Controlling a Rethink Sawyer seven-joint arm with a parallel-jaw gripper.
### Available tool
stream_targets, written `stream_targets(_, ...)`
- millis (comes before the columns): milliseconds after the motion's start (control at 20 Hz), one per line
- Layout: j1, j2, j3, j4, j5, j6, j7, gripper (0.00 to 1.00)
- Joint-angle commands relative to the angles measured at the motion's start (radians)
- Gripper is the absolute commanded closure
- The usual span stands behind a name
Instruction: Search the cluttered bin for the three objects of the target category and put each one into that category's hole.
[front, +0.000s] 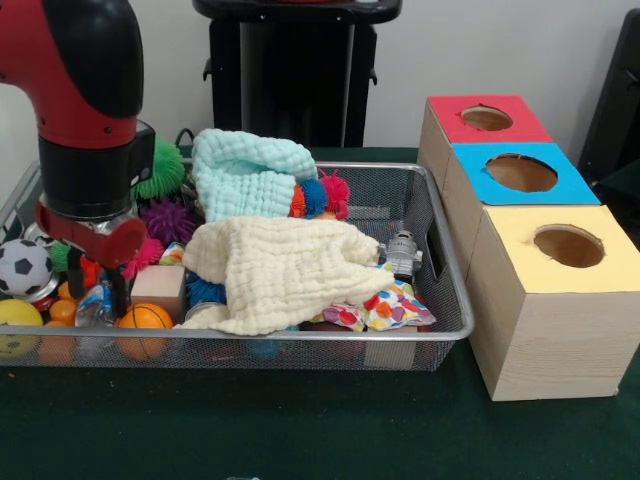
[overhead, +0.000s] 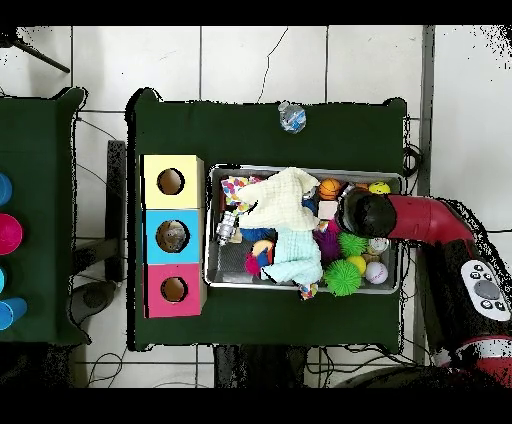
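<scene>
At the front view's lower left the gripper (front: 100, 283) reaches into the silver wire-mesh bin (front: 440, 255), its open fingers around a see-through blue-marked bottle (front: 95, 305), with the blue-faced cardboard box's round hole (front: 521, 173) at upper right, seemingly unfilled

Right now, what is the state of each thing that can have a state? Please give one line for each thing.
gripper: low inside the bin's end, among the balls; open.
bin: full of clutter.
yellow cloth: spread over the pile.
mint cloth: crumpled, behind the yellow cloth.
bottle: lying in the bin, not gripped.
blue-faced box's hole: open.
</scene>
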Motion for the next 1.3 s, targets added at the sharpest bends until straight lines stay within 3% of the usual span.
stream_targets(50, -0.026, 0.052, 0.184, 0.075, 0.034, 0.101, -0.322, 0.0)
stream_targets(200, -0.031, 0.031, 0.192, 0.083, 0.032, 0.09, -0.29, 0.0)
stream_targets(250, -0.034, 0.026, 0.203, 0.079, 0.006, 0.073, -0.298, 1.0)
stream_targets(400, -0.013, 0.011, 0.164, 0.089, 0.021, 0.045, -0.185, 1.0)
stream_targets(550, 0.03, -0.018, 0.115, 0.093, -0.017, -0.002, -0.118, 1.0)
stream_targets(950, 0.041, -0.009, 0.114, 0.052, -0.027, 0.001, -0.142, 1.0)
stream_targets(1200, 0.074, -0.059, 0.073, 0.048, -0.038, 0.057, -0.137, 1.0)
stream_targets(1250, 0.097, -0.066, 0.043, 0.033, -0.055, 0.074, -0.126, 0.0)
stream_targets(1300, 0.111, -0.069, 0.025, 0.024, -0.064, 0.084, -0.115, 0.0)
